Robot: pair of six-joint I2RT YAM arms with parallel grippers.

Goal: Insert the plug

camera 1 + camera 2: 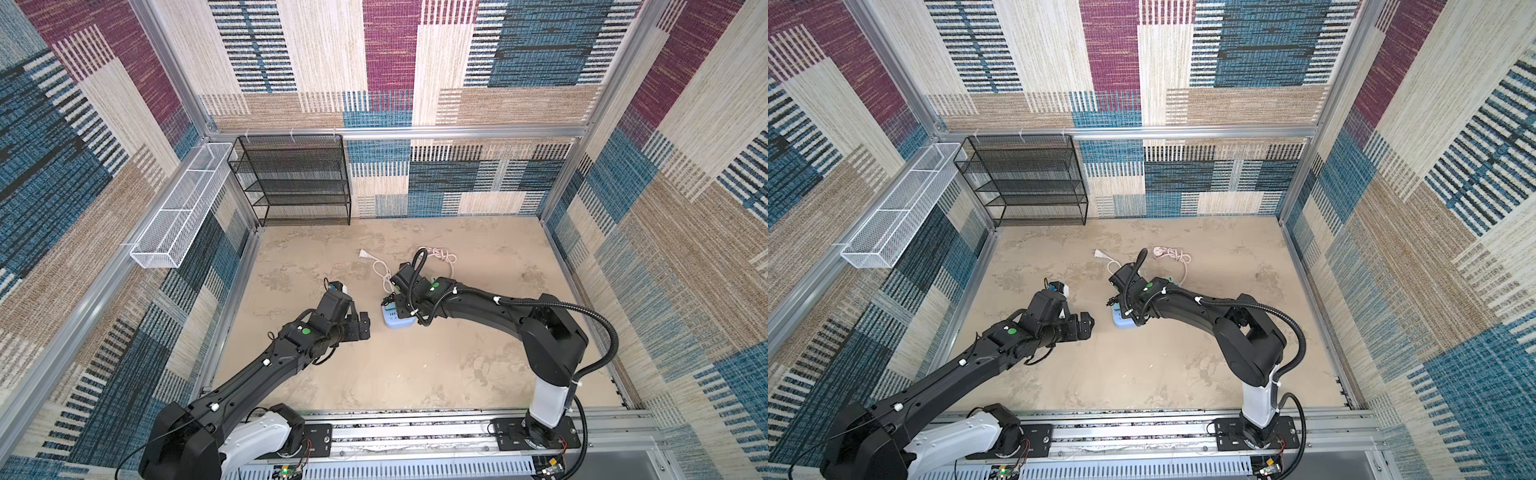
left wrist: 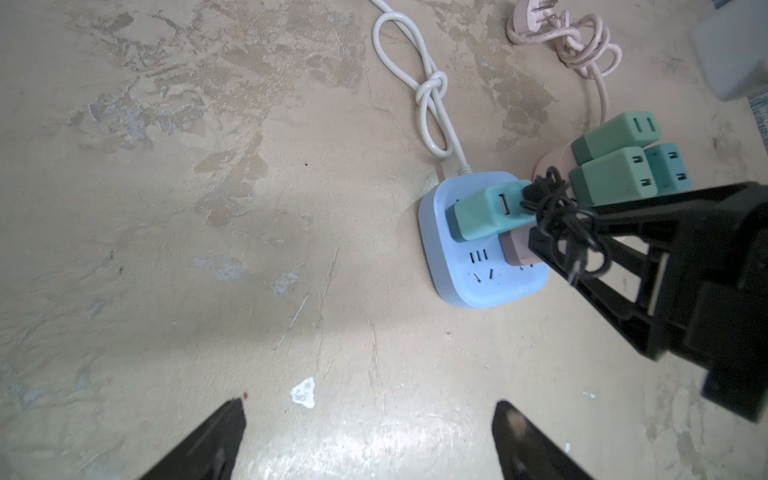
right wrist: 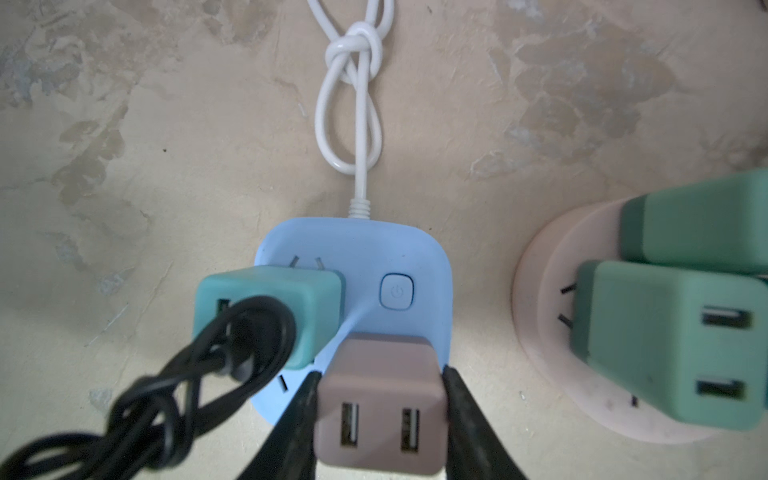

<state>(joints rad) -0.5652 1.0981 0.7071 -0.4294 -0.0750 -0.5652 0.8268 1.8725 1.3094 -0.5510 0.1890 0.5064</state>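
Seating step, seemingly: the right gripper (image 3: 379, 376) clamps the dusty-pink cuboid plug (image 3: 376, 415) onto the pale-blue square socket block (image 3: 374, 245); the left gripper (image 2: 370, 409) gapes idle. Next likely needs a straight downward press.

honestly the square pale-blue plastic power strip (image 3: 415, 249) and dusty-pink plastic charger plug (image 3: 374, 374) both look smooth and matt, while the beige bench (image 3: 124, 166) looks rough and blotchy
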